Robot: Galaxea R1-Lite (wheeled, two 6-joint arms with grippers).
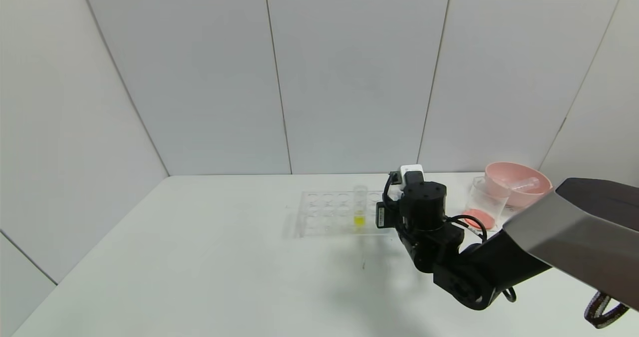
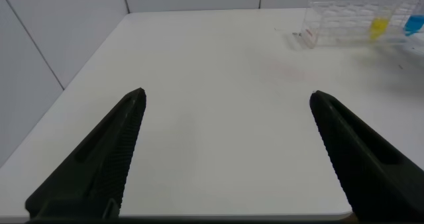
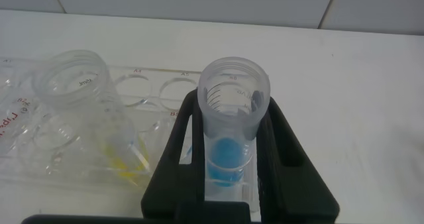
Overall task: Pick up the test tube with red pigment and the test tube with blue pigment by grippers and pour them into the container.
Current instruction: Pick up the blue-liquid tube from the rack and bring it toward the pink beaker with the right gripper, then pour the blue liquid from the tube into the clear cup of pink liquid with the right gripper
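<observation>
Standing upright: the test tube with blue pigment [image 3: 230, 128], long axis vertical, open mouth upward, blue liquid at its rounded base; centre of the right wrist view.
Grip: the right gripper [image 3: 228, 161] is closed on this tube, one black finger [image 3: 177, 159] pressed to each side.
Seat: the tube sits at the right end of the clear rack [image 1: 333, 214], mid-frame in the head view, where the right arm's wrist hides it.
Neighbour: a yellow-liquid tube [image 3: 99, 121] stands upright in the rack just beside it.
Container [image 1: 485, 202]: right of the rack, red liquid in its bottom.
Pink bowl [image 1: 519, 181]: just behind the container, an empty tube lying in it.
Left gripper [image 2: 225, 154]: spread wide, holding nothing, over bare table [image 2: 218, 71] well apart from the rack.
</observation>
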